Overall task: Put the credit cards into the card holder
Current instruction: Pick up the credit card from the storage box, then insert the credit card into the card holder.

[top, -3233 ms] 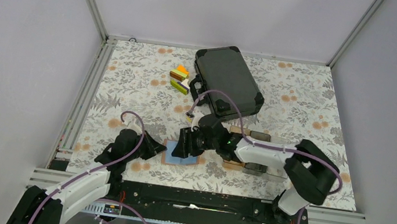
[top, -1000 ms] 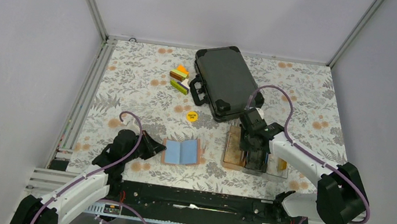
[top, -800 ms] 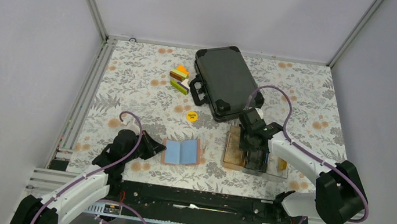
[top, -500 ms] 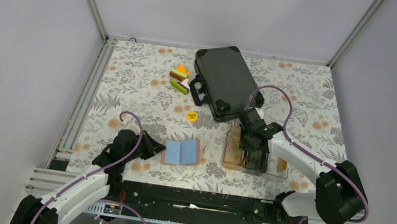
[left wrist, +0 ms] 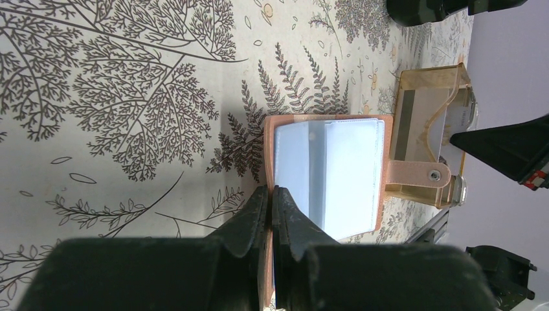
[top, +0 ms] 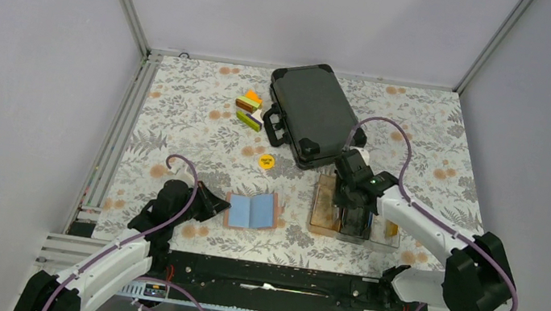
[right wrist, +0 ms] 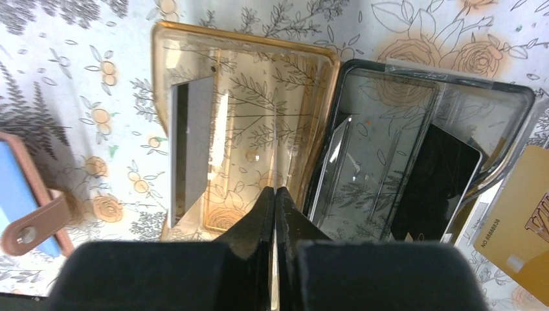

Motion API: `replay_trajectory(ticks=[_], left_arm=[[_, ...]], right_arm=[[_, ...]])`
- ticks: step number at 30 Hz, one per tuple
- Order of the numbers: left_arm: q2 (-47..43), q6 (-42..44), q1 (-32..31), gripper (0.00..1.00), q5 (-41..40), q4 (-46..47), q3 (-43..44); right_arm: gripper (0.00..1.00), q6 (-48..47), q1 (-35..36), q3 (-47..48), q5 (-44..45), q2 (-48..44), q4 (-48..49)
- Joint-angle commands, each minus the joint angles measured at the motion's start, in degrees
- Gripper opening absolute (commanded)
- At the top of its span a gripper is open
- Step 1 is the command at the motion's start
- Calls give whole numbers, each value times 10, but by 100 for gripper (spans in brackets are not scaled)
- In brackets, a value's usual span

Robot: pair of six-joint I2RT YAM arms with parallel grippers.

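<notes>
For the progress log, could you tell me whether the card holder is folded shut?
No, the card holder lies open like a book, its blue-grey inside facing up.

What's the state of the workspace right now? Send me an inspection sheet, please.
Surface: floral cloth, lying flat.
Job's things: card holder open, pockets up; white-grey card in amber tray; black card in dark tray; gold card right of it.
Clutter: black case, coloured blocks, yellow disc.
Grippers: left gripper, fingers shut on the card holder's edge; right gripper, fingers shut above the trays.
Cables: purple cables arch over both arms.
Surroundings: grey walls; nothing seen otherwise.
</notes>
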Motion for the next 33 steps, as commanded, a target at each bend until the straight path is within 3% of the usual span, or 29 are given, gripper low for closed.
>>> replay_trajectory(ticks=[1, 9, 18, 25, 33], left_arm=[[0, 10, -1, 0, -8, 11, 20], [-8, -1, -1, 0, -21, 4, 15], [-15, -20, -1, 0, -27, 9, -1], [-16, -23, -1, 0, -34, 4, -2], [-31, -19, -1, 0, -39, -16, -2]], right_arm=[[0, 9, -1, 14, 8, -50, 7], [0, 4, -1, 27, -38, -118, 20], [0, 83, 8, -11, -212, -185, 202], [0, 139, 122, -17, -188, -84, 335], [0, 171, 169, -16, -187, 44, 431]])
